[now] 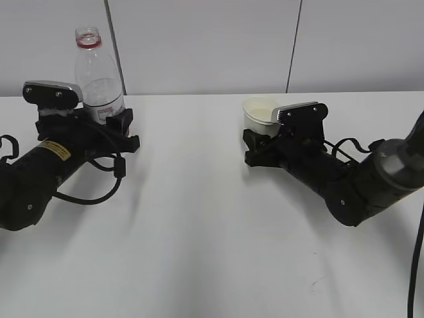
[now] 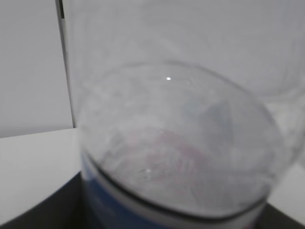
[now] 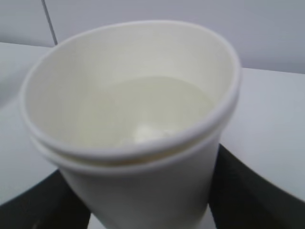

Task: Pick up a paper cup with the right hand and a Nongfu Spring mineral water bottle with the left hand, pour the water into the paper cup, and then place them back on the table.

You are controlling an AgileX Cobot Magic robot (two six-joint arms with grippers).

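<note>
The Nongfu Spring mineral water bottle (image 1: 99,83) is held slightly tilted above the far left of the table (image 1: 205,225), uncapped, with a red neck ring. My left gripper (image 1: 89,120) is shut around its lower body. In the left wrist view the bottle (image 2: 176,138) fills the frame, with dark fingers (image 2: 52,210) at the bottom corners. The paper cup (image 1: 260,112) is upright right of centre, in my right gripper (image 1: 265,136). The right wrist view shows the cup (image 3: 138,176) with water (image 3: 157,109) inside and black fingers (image 3: 257,191) against both sides. Both bases are hidden by the grippers.
A white panelled wall runs behind the table. A looped black cable (image 1: 99,189) lies beside the left arm. A small dark scuff mark (image 1: 317,283) is at the front right. Bare tabletop lies between the two arms.
</note>
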